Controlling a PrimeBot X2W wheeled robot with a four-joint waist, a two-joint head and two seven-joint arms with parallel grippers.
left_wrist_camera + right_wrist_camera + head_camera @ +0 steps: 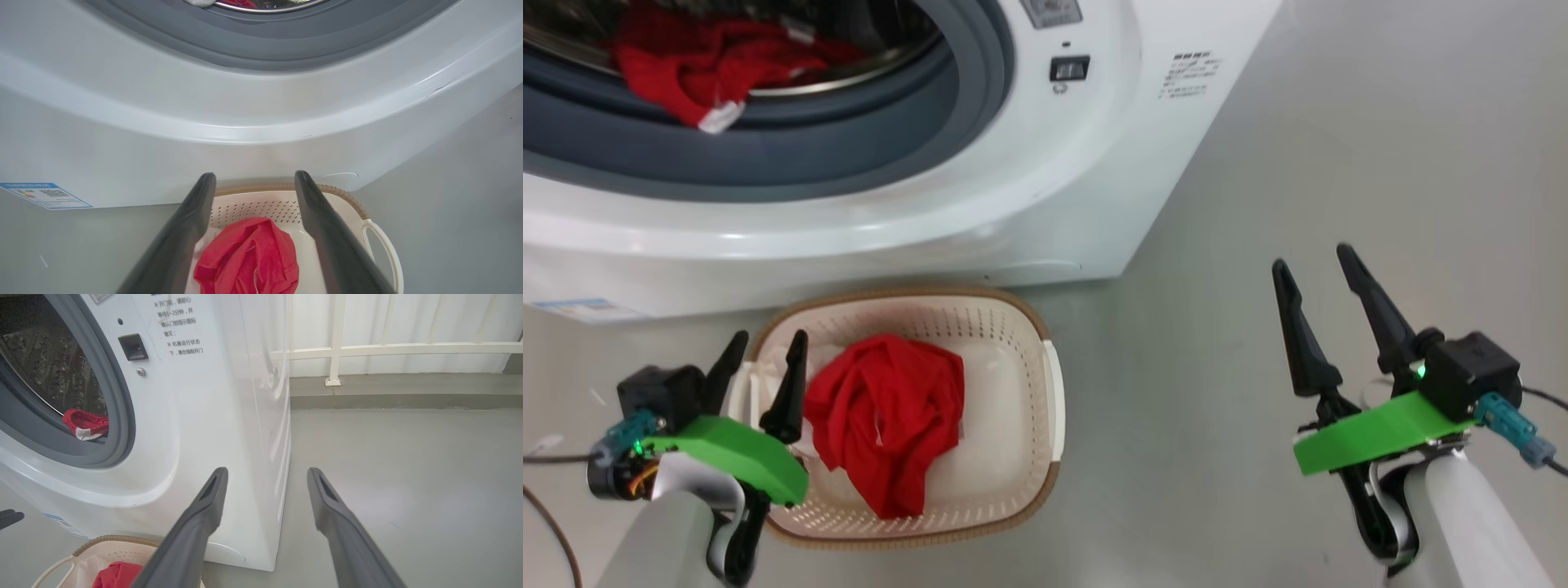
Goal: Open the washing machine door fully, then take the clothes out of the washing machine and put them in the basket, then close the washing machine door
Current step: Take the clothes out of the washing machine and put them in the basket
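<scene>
Two piles of red, so the job looks roughly half done. The big white washing machine (1045, 204) gapes open, with the basket (1037, 327) just in front of it, below the opening. One red garment (882, 425) lies crumpled in the basket. The remaining clothes (703, 65) sprawl sideways along the lower lip of the drum (49, 371). The left gripper (771, 335) hovers over the basket's left rim, jaws spread and empty, and the clothes lie ahead and above it. The right gripper (1311, 255), also spread and empty, sits well off past the machine's corner, so the left arm looks nearer.
</scene>
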